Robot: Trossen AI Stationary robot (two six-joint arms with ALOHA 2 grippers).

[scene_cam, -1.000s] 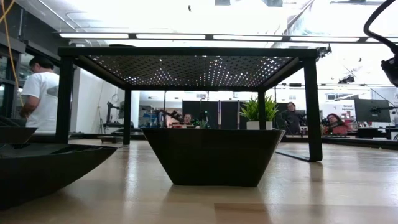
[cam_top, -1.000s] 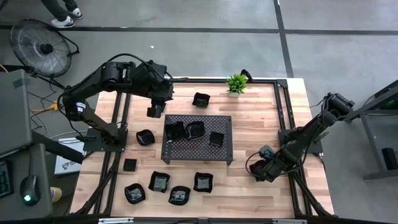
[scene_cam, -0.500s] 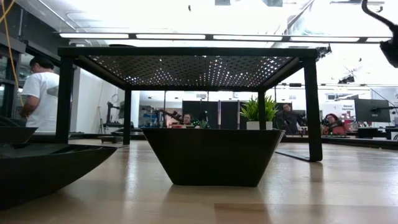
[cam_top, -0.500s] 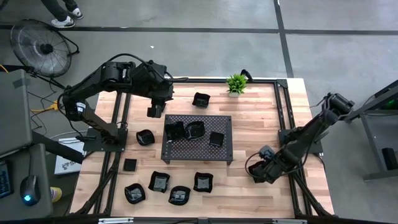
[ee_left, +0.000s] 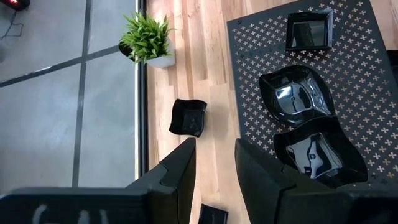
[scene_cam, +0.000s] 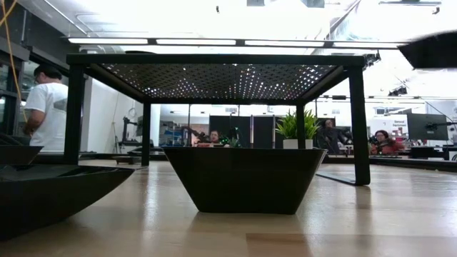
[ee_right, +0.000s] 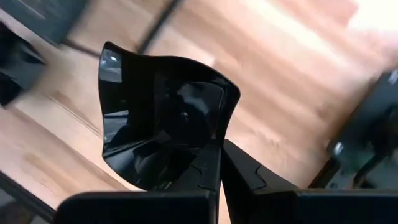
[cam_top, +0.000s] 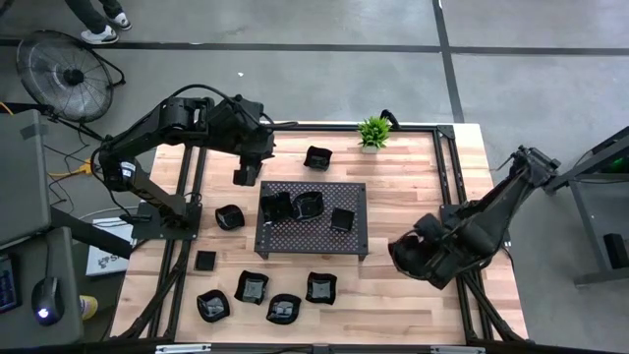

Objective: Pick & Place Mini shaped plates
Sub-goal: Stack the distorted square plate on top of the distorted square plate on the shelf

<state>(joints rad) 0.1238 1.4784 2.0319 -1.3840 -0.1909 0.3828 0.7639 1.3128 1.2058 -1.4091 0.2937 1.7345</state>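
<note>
Right of the tray (cam_top: 313,218): my right gripper (ee_right: 217,163) has pinched a plate (ee_right: 163,118) rim and lifted it; carry next.

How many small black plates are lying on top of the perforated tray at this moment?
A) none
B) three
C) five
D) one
B: the high view shows three glossy plates on the perforated tray, two close together and one square dish apart.
</note>
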